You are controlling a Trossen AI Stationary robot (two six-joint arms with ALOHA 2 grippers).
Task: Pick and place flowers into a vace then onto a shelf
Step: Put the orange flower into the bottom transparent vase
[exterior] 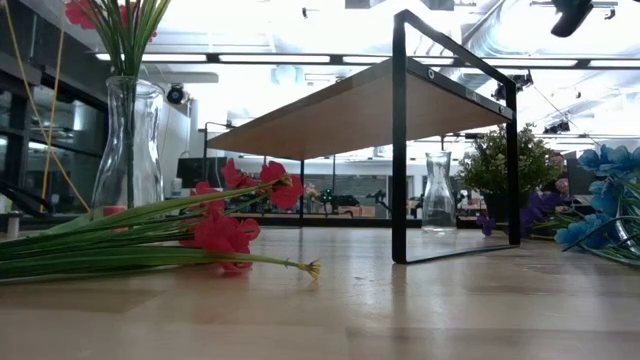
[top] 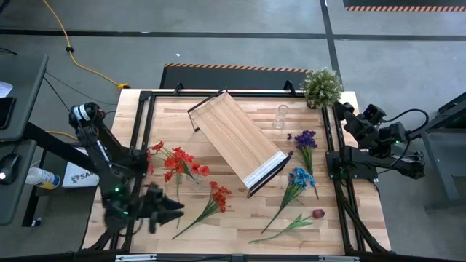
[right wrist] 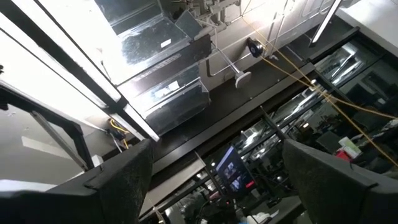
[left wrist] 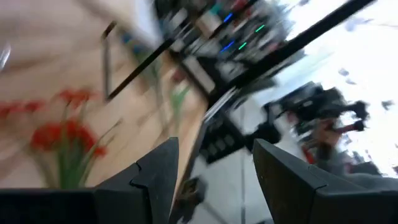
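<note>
Working across the shelf (top: 237,142), which sits well ahead of the left gripper (top: 171,209) at a slant, comes later. First the flowers: the orange-red stem (top: 211,200) lies just beside the empty, parted fingers — come down square and close low on the stem. The vase (top: 194,177) with red blooms stands just beyond. The right gripper (right wrist: 214,177) — spread wide, empty — waits far off, pointing up.

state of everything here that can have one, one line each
left gripper: open, empty, at the table's near left corner
right gripper: open, empty, parked off the table's right edge
shelf: standing on the table, nothing on it
near vase: upright, holding stems
far vase: upright, empty
red flowers: lying flat on the table
</note>
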